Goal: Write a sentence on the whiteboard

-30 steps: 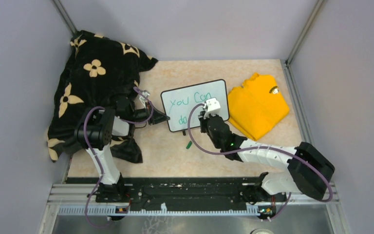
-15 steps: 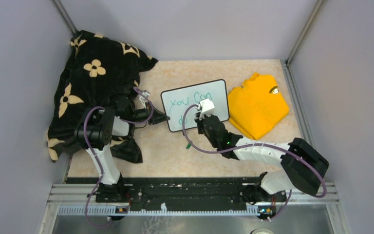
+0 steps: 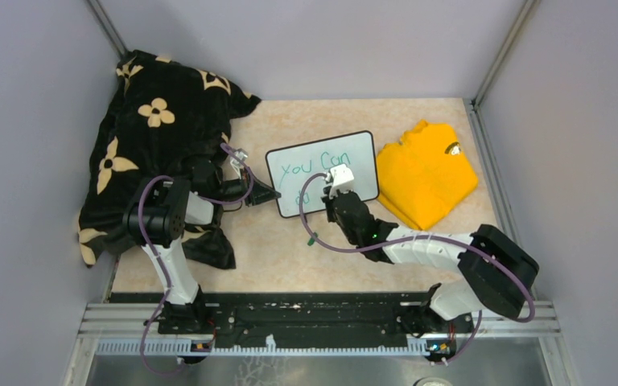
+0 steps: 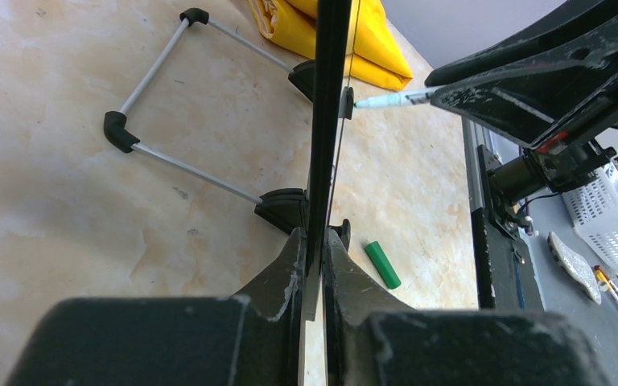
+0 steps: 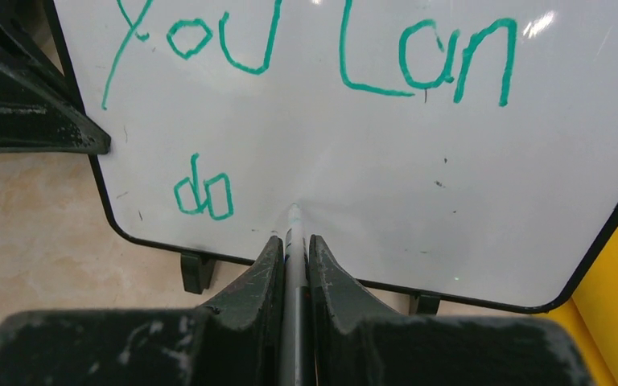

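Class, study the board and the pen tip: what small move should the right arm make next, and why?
Probably draw a short stroke to start the next word. The whiteboard reads "You Can" above "do". The marker in the right gripper has its tip at the surface just right of "do". The left gripper clamps the board's edge, steadying it.

We see a white whiteboard point(image 3: 322, 165), black-framed, with teal-green lettering point(image 5: 314, 52). At its three o'clock lies a yellow shirt point(image 3: 426, 173), and at ten o'clock a black cloth point(image 3: 157, 112) patterned with cream flowers, on a mottled beige tabletop point(image 3: 290, 257).
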You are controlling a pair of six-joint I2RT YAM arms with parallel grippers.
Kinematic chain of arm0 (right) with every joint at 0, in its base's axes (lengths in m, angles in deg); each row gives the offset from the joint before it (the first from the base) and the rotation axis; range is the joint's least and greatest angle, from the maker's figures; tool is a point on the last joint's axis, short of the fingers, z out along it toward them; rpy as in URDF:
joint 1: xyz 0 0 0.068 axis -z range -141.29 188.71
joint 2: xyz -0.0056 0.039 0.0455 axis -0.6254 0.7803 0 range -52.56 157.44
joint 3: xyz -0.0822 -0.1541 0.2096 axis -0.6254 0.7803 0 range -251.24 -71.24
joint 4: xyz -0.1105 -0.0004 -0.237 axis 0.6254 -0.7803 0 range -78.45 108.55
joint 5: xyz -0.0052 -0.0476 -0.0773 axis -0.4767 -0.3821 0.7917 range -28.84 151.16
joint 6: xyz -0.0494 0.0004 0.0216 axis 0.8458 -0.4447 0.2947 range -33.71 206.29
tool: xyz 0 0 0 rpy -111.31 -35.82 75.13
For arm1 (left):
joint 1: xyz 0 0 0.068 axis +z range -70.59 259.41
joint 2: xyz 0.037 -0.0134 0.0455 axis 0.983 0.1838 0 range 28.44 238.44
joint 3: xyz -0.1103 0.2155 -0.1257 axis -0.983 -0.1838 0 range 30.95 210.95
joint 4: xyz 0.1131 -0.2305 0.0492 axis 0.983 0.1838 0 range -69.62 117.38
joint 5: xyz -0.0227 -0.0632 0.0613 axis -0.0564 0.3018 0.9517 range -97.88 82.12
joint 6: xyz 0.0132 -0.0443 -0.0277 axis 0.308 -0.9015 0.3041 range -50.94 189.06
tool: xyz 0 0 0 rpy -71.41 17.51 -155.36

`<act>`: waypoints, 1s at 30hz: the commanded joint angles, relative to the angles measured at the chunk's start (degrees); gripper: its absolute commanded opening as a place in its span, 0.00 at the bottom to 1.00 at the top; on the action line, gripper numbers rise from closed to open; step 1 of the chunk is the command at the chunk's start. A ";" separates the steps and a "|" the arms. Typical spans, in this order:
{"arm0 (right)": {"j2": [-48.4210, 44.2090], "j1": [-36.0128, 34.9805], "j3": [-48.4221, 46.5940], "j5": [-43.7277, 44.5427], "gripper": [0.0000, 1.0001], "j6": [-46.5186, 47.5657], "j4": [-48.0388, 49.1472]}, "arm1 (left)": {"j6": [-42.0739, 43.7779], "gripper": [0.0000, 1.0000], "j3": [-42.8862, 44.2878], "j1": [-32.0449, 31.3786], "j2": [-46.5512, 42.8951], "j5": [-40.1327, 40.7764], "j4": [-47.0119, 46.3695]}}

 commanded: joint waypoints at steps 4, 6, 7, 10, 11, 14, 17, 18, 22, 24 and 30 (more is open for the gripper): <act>-2.48 -0.19 -1.31 3.57 0.00 -0.07 6.09 | 1.75 0.00 -0.04 -1.39 1.01 0.81 5.19; -2.03 0.01 -1.70 3.48 0.00 -0.22 6.28 | 1.75 0.00 -0.03 -1.39 0.98 0.82 5.20; -1.71 0.11 -1.96 3.46 0.00 -0.23 6.29 | 1.76 0.00 -0.03 -1.39 0.95 0.82 5.27; -0.81 0.29 -2.77 3.47 0.00 -0.32 6.03 | 1.80 0.00 0.05 -1.39 0.95 0.86 5.28; -0.51 0.37 -2.95 3.43 0.00 -0.32 5.95 | 1.76 0.00 0.07 -1.39 0.95 0.80 5.28; 0.12 0.58 -3.23 3.46 0.00 -0.47 5.57 | 1.85 0.00 0.07 -1.39 0.95 0.82 5.34; 0.61 0.64 -2.90 3.48 0.00 -0.73 5.36 | 1.85 0.00 0.02 -1.39 0.93 0.82 5.46; 0.76 0.73 -2.72 3.46 0.00 -0.91 5.26 | 1.85 0.00 0.02 -1.39 0.94 0.82 5.46; 1.23 0.90 -2.25 3.46 0.00 -1.33 4.89 | 1.85 0.00 0.02 -1.39 0.97 0.80 5.46; 1.23 0.92 -1.97 3.48 0.00 -1.53 4.75 | 1.85 0.00 0.01 -1.39 0.95 0.87 5.46; 0.80 0.92 -1.06 3.25 0.00 -2.39 3.59 | 1.93 0.00 0.09 -1.39 0.94 0.81 5.61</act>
